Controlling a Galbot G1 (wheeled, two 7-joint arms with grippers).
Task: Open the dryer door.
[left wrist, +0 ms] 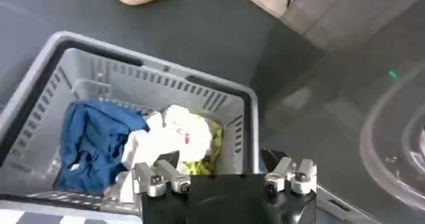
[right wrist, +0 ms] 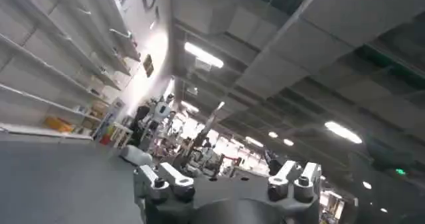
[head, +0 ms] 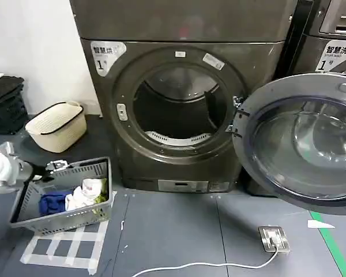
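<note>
The dark grey dryer [head: 179, 29] stands straight ahead. Its round door [head: 300, 141] is swung wide open to the right on its hinge, glass facing me. The drum opening [head: 179, 107] is bare and dark inside. My left gripper [head: 55, 166] hangs low at the left over a grey laundry basket [head: 69, 218], far from the door. In the left wrist view that gripper [left wrist: 219, 162] is open above the basket's near corner. My right gripper [right wrist: 222, 172] is open and points up at the ceiling lights, with nothing between its fingers.
The grey basket [left wrist: 133, 79] holds a blue garment [left wrist: 96, 139] and white and yellow cloths [left wrist: 179, 135]. A cream woven basket [head: 56, 124] and black crates [head: 3, 101] sit at the left wall. A floor socket [head: 274, 238] with a white cable lies in front. A second machine [head: 331, 40] stands at the right.
</note>
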